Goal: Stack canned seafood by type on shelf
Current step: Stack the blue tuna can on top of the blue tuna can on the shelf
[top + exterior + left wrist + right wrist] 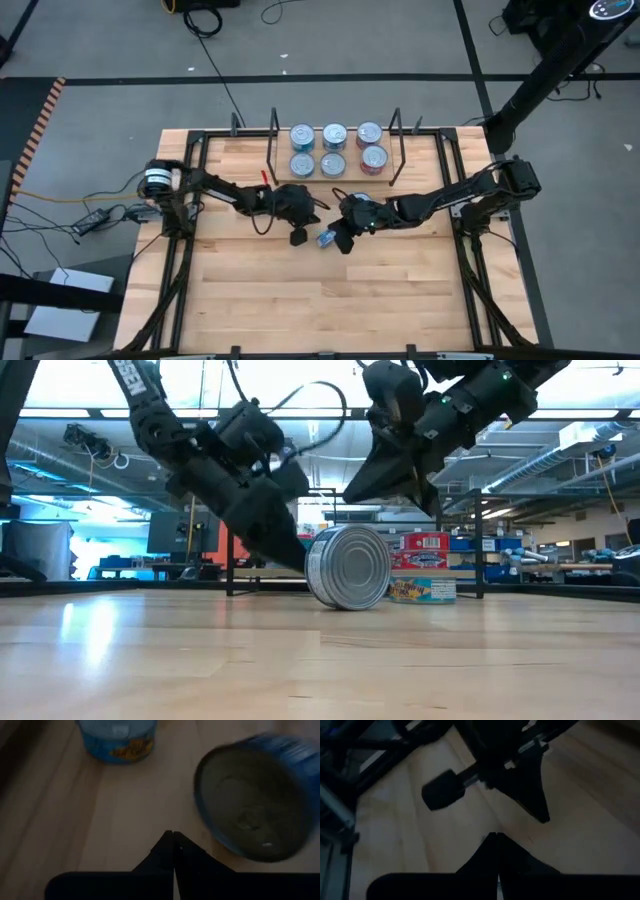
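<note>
Between the pressed-together left gripper (299, 236) and right gripper (345, 243), a rigid, slippery tin (349, 567) on edge likely rolls; pinch its label sides.

The high view looks straight down on the whole table (300, 300); the low view looks level from its front edge (well back from the rolled can (348, 567)). Wrist views look down closely.

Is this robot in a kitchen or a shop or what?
Probably a robot lab or workshop, not a kitchen. Cables trail over the grey floor, the ceiling has bare pipes and strip lights, and the wooden table sits in a black metal frame holding two robot arms.
</note>
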`<control>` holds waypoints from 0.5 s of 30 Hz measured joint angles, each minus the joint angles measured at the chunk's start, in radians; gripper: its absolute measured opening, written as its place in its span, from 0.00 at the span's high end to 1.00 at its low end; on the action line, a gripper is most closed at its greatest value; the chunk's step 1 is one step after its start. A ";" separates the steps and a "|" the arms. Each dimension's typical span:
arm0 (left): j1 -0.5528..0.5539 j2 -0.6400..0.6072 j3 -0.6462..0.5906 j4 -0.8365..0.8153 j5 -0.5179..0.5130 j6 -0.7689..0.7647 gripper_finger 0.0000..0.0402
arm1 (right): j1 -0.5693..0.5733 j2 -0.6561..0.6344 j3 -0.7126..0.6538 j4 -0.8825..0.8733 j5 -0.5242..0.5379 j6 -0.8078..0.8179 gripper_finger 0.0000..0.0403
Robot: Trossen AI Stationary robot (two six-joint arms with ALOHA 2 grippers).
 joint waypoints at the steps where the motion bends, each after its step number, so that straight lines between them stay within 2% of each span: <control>1: -0.001 -0.018 -0.003 -0.010 0.003 0.010 0.99 | -0.001 -0.009 0.000 -0.001 -0.014 -0.022 0.98; 5: -0.001 -0.075 -0.028 -0.063 0.006 0.009 0.99 | -0.009 -0.051 0.000 -0.013 -0.024 -0.102 0.97; 9: -0.003 -0.111 -0.070 -0.070 0.005 -0.065 0.99 | -0.014 -0.103 0.000 -0.053 -0.056 -0.166 0.95; 15: -0.031 -0.177 -0.142 -0.055 -0.015 -0.141 0.99 | -0.014 -0.137 0.007 -0.157 -0.116 -0.180 0.88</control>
